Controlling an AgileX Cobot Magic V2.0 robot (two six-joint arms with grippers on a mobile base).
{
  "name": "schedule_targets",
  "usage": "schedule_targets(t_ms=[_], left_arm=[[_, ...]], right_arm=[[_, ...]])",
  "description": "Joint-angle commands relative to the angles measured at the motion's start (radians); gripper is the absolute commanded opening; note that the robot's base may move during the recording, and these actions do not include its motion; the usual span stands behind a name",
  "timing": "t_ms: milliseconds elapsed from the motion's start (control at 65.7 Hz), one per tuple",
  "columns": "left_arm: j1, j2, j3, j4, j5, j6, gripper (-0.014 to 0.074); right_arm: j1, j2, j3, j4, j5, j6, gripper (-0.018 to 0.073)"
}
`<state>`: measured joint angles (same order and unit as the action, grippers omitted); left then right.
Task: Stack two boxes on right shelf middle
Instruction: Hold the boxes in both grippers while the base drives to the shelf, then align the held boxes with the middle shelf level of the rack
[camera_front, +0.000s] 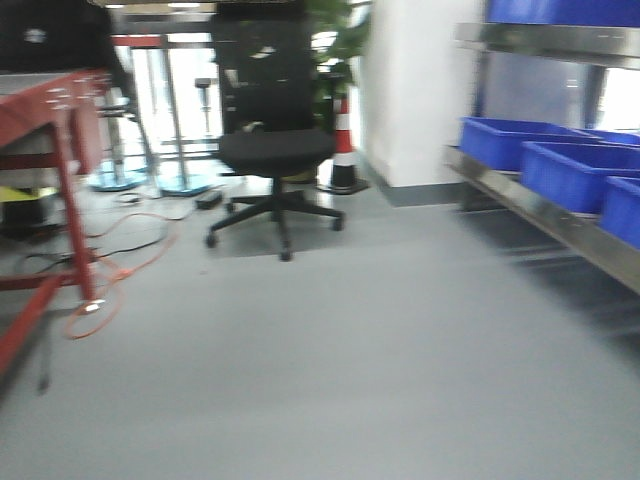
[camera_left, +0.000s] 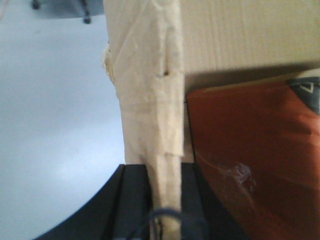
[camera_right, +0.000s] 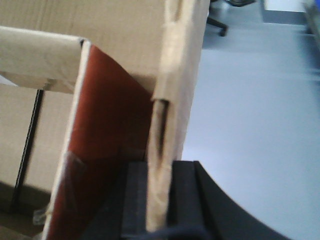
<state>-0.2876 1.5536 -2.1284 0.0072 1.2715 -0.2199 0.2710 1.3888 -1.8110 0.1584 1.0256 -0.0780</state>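
In the left wrist view, a brown cardboard box (camera_left: 240, 35) fills the right half. My left gripper (camera_left: 164, 202) is shut on its upright taped wall edge, one black jaw on each side. In the right wrist view, my right gripper (camera_right: 160, 200) is likewise shut on a cardboard wall of the box (camera_right: 100, 25). A red-brown panel (camera_right: 107, 115) lies against the inner side of that wall, and a like red-brown panel (camera_left: 245, 150) shows in the left wrist view. The steel shelf (camera_front: 540, 208) runs along the right of the blurred front view. Neither gripper nor any box shows in the front view.
Blue plastic bins (camera_front: 575, 170) sit on the shelf level. A black office chair (camera_front: 275, 150) stands ahead on the grey floor, with a traffic cone (camera_front: 345, 150) and a white pillar (camera_front: 420, 90) behind it. At the left are a red-framed table (camera_front: 60, 130) and an orange cable (camera_front: 120, 270).
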Motion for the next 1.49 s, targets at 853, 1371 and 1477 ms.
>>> schedule_targets(t_ms=[853,1371,1477], left_arm=[[0.002,-0.013,-0.014,0.005,-0.050,-0.001,-0.0111],[0.002,-0.013,-0.014,0.005,-0.050,-0.001,-0.0111],[0.002,-0.013,-0.014,0.005,-0.050,-0.001,-0.0111]], right_arm=[[-0.008,-0.013,-0.014,-0.017,-0.047,-0.014,-0.0153],[-0.008,-0.013,-0.014,-0.017,-0.047,-0.014,-0.0153],[-0.008,-0.013,-0.014,-0.017,-0.047,-0.014,-0.0153]])
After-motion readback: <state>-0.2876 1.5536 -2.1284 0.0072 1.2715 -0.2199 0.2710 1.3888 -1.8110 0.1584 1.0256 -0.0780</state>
